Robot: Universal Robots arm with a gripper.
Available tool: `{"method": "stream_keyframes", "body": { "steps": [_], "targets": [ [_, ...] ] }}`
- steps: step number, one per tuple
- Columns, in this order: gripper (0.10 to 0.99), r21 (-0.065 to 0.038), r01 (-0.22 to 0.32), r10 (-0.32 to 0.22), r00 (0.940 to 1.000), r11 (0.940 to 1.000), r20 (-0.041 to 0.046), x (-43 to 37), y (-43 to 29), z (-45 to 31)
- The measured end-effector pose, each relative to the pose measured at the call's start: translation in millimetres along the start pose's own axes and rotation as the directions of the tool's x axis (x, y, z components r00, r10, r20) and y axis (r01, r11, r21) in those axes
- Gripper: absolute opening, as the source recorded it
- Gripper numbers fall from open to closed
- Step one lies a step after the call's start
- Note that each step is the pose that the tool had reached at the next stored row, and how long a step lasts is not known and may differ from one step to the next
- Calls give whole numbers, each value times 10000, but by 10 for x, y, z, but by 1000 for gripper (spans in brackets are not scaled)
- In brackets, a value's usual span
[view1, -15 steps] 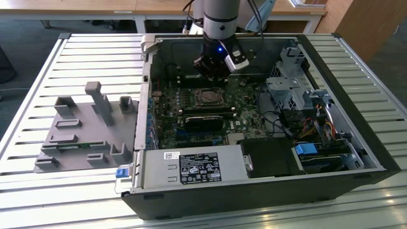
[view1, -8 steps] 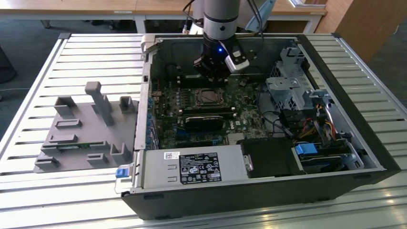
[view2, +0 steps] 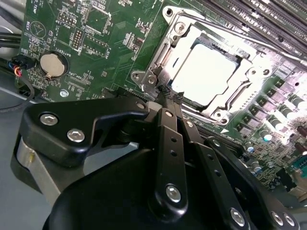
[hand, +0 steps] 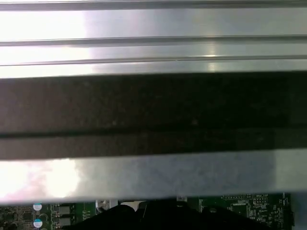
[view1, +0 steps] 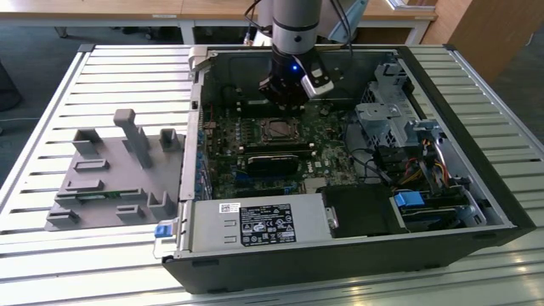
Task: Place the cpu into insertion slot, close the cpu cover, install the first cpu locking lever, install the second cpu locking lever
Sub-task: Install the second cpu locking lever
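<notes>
In the second wrist view the cpu [view2: 206,74] lies flat in the insertion slot [view2: 162,53], its bright silver face up. The cpu cover [view2: 249,72], a silver frame, lies down around it. My gripper [view2: 169,98] is shut with nothing between its fingers [view2: 165,125], and the tips sit right at one corner of the socket, by a metal hinge tab [view2: 147,79]. In the exterior view the gripper [view1: 285,102] hangs inside the open computer case, just behind the socket [view1: 276,129] on the green board [view1: 225,137].
A long black card [view1: 272,162] lies in front of the socket. The power supply [view1: 255,223] and drive cage [view1: 391,121] crowd the case. A grey fixture [view1: 111,172] stands on the slatted table at the exterior view's left. A coin battery [view2: 52,64] and memory slots [view2: 268,19] flank the socket.
</notes>
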State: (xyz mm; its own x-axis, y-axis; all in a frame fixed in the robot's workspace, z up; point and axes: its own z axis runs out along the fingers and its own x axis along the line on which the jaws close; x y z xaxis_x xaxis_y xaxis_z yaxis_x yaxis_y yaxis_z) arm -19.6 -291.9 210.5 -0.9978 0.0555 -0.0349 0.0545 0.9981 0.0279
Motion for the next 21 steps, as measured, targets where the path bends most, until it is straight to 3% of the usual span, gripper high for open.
{"method": "stream_keyframes", "body": {
  "steps": [13,16,21],
  "targets": [
    [106,1,-2,2,10000,10000,0,-4,-66,-22],
    [106,0,0,0,10000,10000,1,-7,-66,-76],
    [106,0,0,0,10000,10000,0,-12,-61,-237]
  ]
}}
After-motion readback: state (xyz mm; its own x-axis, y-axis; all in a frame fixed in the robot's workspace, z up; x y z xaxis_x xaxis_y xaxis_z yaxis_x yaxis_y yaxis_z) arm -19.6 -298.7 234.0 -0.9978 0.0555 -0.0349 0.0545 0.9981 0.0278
